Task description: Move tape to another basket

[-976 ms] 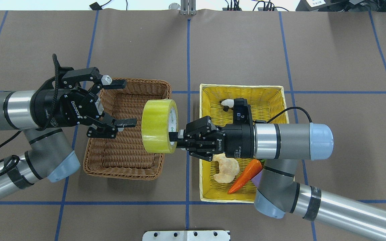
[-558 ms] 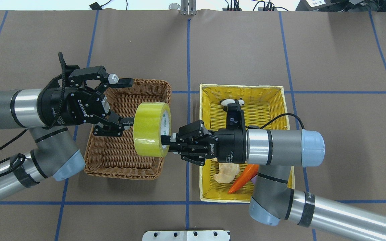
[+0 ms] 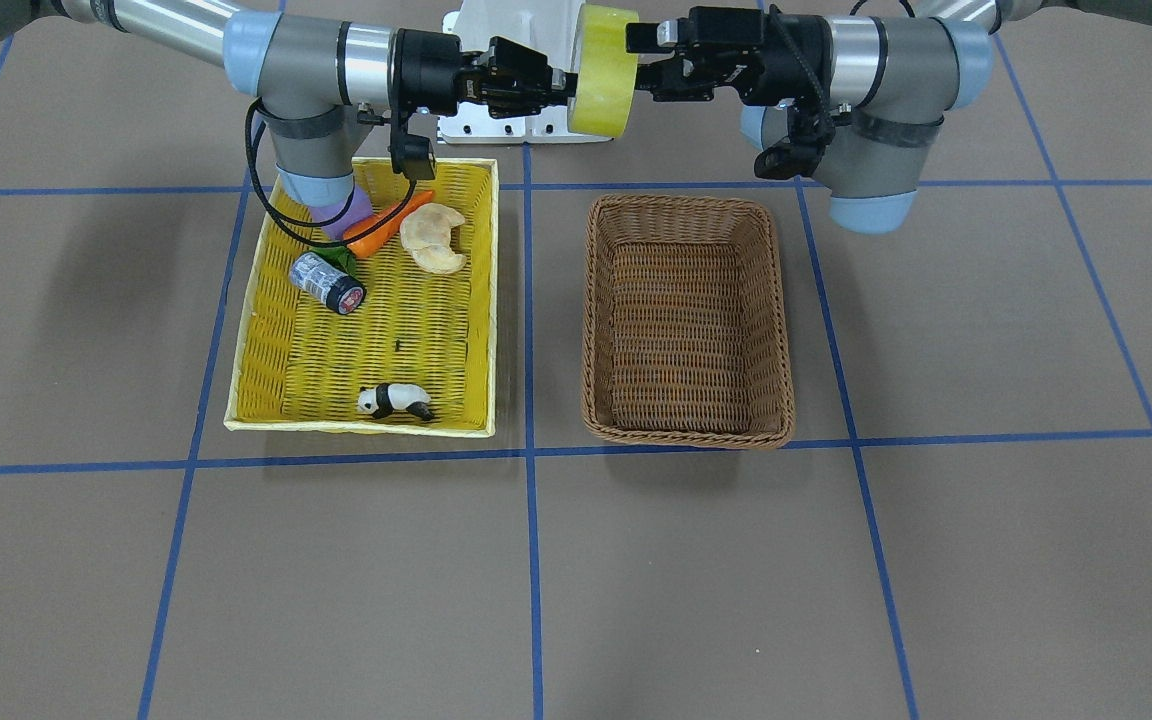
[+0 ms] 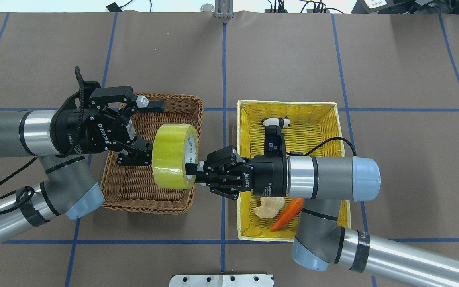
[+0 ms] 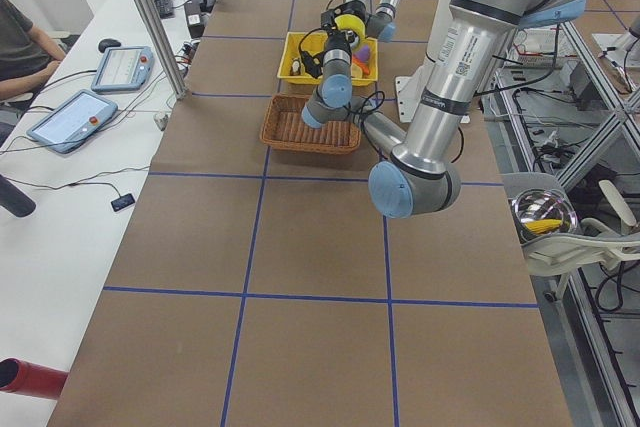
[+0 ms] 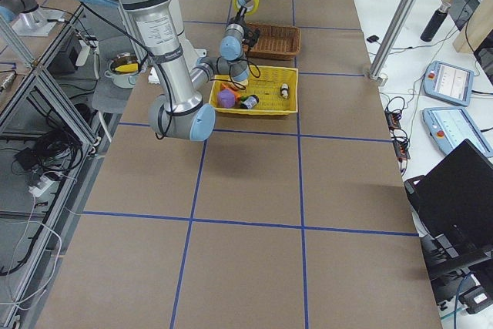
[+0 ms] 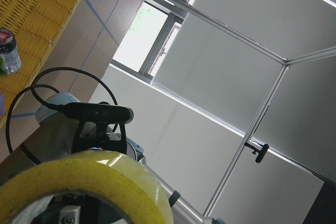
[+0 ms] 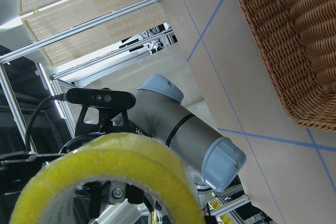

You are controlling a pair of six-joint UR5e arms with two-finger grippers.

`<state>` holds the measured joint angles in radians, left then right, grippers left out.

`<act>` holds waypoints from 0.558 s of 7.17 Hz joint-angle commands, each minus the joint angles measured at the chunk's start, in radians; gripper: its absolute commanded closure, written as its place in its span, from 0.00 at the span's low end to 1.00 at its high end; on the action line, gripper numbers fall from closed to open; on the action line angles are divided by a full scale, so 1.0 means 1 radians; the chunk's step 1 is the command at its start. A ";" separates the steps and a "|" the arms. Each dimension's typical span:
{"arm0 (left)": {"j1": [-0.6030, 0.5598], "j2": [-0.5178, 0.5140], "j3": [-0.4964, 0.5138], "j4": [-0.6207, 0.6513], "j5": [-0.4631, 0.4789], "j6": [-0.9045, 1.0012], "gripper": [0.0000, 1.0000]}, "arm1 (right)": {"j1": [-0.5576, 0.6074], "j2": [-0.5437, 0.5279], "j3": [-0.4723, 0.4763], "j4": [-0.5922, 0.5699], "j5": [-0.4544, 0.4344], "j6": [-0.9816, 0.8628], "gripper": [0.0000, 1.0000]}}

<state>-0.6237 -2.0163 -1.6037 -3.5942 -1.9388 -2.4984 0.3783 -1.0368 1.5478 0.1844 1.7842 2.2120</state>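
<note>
Right tool (image 4: 193, 170): clamped on the tape (image 4: 171, 155), which is aloft on edge.
Left tool (image 4: 153, 127): spread wide, at the tape's opposite side.

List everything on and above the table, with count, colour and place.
tape: one, translucent yellow, held in the air over the brown basket's edge
brown basket: one, brown wicker, on the table
yellow basket: one, bright yellow, beside the brown basket
carrot: one, orange, in the yellow basket, at the robot's end
pastry-like piece: one, beige, next to the carrot
purple item: one, partly hidden under the right arm
cylinder: one, grey and black with a red end, lying in the yellow basket
panda figure: one, black and white, at the yellow basket's end away from the robot
table: one, brown with blue lines
left gripper: one, black, open at the tape
right gripper: one, black, shut on the tape
</note>
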 commanded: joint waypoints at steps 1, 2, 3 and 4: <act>0.013 0.002 0.001 -0.001 -0.003 0.023 0.44 | -0.001 0.010 -0.011 0.000 -0.003 0.000 1.00; 0.013 0.001 0.001 -0.003 -0.011 0.021 0.68 | -0.001 0.009 -0.011 0.000 -0.003 0.000 1.00; 0.015 0.004 -0.001 -0.001 -0.012 0.023 0.93 | -0.001 0.011 -0.012 0.000 -0.003 0.000 1.00; 0.015 0.007 -0.002 -0.003 -0.012 0.023 1.00 | -0.001 0.020 -0.026 0.000 -0.003 0.000 0.40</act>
<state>-0.6097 -2.0125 -1.6040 -3.5960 -1.9498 -2.4763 0.3774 -1.0241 1.5336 0.1848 1.7809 2.2120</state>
